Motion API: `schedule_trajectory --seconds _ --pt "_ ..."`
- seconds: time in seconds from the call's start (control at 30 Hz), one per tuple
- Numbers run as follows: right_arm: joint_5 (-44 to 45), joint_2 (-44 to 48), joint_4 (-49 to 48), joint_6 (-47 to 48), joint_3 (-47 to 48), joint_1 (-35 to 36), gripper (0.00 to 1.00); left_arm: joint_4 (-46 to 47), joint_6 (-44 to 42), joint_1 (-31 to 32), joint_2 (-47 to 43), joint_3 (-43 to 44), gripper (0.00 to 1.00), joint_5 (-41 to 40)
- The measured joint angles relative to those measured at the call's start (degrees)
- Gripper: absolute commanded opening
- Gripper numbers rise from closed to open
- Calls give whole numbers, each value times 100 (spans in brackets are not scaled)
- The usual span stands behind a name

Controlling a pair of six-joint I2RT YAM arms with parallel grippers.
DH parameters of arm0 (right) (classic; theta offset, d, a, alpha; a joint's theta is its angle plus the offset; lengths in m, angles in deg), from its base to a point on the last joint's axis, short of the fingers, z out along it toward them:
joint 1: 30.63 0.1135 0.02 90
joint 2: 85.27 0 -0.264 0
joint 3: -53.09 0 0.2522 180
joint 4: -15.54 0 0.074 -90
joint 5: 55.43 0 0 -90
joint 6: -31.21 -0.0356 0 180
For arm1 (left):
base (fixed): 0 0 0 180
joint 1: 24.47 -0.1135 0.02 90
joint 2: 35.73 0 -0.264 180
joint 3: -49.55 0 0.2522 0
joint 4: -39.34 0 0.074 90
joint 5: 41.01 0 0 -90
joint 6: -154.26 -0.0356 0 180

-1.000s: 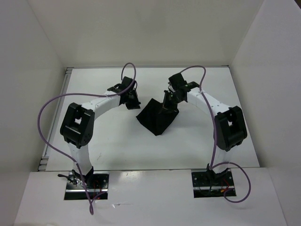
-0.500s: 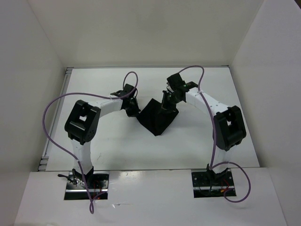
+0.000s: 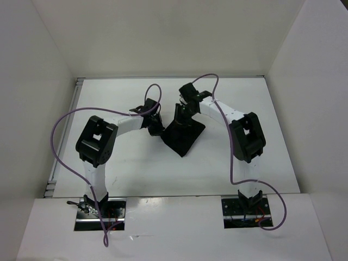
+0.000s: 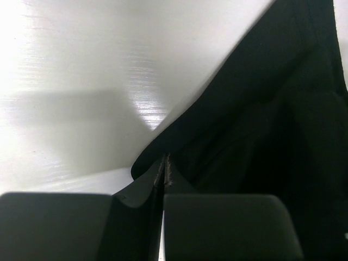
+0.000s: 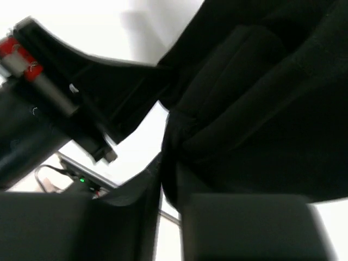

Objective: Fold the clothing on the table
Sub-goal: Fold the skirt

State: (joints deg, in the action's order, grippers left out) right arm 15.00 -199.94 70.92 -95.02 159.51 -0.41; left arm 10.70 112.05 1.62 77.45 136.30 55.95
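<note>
Mid-fold: the black clothing point(image 3: 185, 138) is lying bunched on the desk point(image 3: 119, 168), just ahead of my clenched left gripper point(image 4: 164, 163). Whether my right gripper point(image 5: 163, 179) is grasping it, I cannot tell. Next, probably: laying the raised edge flat.

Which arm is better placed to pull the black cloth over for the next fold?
Probably right. The right gripper sits over the far edge of the clothing, fabric bunched at its fingertips. The left gripper is shut at the left corner and would need to open first.

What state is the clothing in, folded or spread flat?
Partly folded: the clothing lies doubled into a wedge on the table, layers overlapping in wrist views.
</note>
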Motion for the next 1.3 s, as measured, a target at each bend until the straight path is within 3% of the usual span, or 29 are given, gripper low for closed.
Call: schedule_trajectory --seconds 0.03,0.13,0.37,0.43,0.53,0.57,0.63,0.77,0.93,1.3 --pt "-22 -92 0 2 61 2 43 0 15 0 2 0 0 4" --pt "-94 -249 -9 39 153 2 54 2 24 -2 4 -2 0 35" --pt "-452 -186 -258 24 761 -52 54 -13 17 -79 0 -4 0 59" --pt "-509 -9 -450 -17 717 -101 51 -79 -13 -140 -37 -4 0 52" --pt "-413 474 -682 -68 326 -229 28 -374 -181 -330 -251 2 0 -127" --pt "-323 621 -667 -83 236 -267 14 -518 -273 -391 -367 37 0 -199" --pt "-144 839 -623 -105 114 -334 6 -815 -428 -503 -592 249 0 -278" --pt "92 1139 -638 -122 -527 -391 2 -949 -708 -514 -1139 702 0 -151" --pt "181 977 -555 -144 -1169 -385 2 -870 -774 -286 -1720 800 0 774" --pt "251 -81 -695 -192 -1141 -385 2 -466 -704 533 -1665 450 0 2092"
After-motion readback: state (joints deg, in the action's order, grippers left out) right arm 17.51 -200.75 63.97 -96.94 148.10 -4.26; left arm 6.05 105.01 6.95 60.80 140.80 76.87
